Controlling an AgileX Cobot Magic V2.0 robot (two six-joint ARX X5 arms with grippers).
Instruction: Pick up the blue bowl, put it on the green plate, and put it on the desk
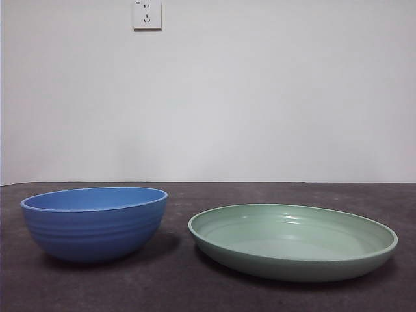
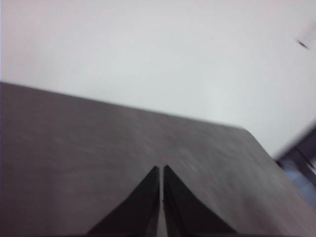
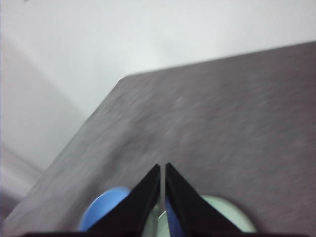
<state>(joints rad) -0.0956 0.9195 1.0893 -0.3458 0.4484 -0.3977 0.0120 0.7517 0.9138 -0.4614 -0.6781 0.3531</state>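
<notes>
Below the right gripper (image 3: pixel 163 170), jaws pressed together and empty, sits the blue bowl (image 1: pixel 95 223) beside the green plate (image 1: pixel 292 240).

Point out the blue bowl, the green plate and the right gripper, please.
blue bowl (image 1: pixel 95 227), front view, ridged outer wall.
green plate (image 1: pixel 292 265), front view, near outer rim.
right gripper (image 3: pixel 163 170), right wrist view, between the closed jaw tips.

The left gripper (image 2: pixel 162 170) shows two matte black jaws, each a smooth wedge tapering to a sharp tip. The right gripper (image 3: pixel 163 168) has the same black, triangular jaws, one with a blue sheen on its inner face.
</notes>
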